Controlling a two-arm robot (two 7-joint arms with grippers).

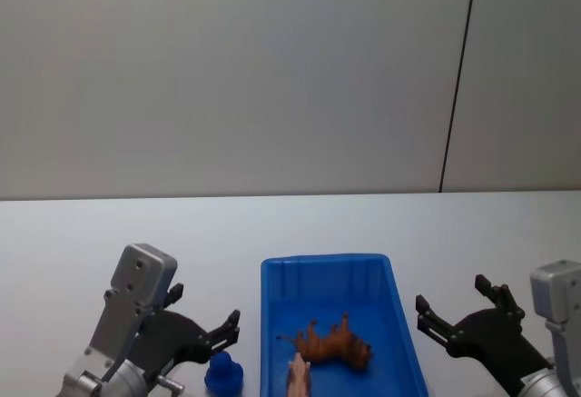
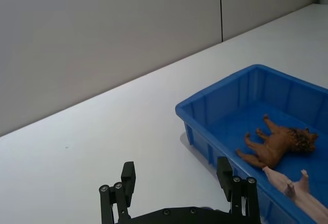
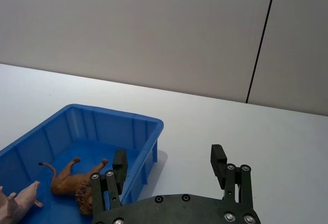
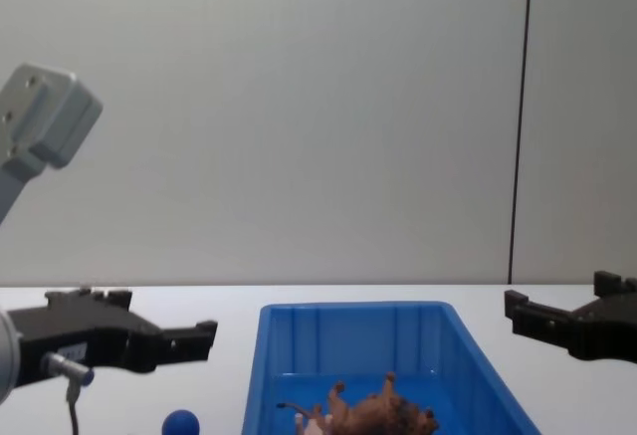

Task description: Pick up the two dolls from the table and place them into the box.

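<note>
Left gripper (image 1: 204, 311) hovers above the white tabletop (image 1: 272, 224) just to the left of the blue box (image 1: 327, 259), its two black fingers spread wide apart and holding nothing. Right gripper (image 1: 451, 295) hangs on the opposite side of the box, near its right wall, with its fingers equally wide open and also empty. Between the two arms, the box sits lengthwise on the tabletop, and both dolls are inside it. A reddish-brown shaggy doll (image 1: 334, 346) lies on its side on the box floor, legs pointing toward the far end and thin tail stretched to the left. A pale pink doll (image 1: 299, 376) lies just beside it, closer to the near end of the box. On the tabletop outside the box, close to its left wall and below the left gripper, rests a small blue object (image 1: 223, 374). Behind the tabletop stands a plain grey wall (image 1: 227, 70)
</note>
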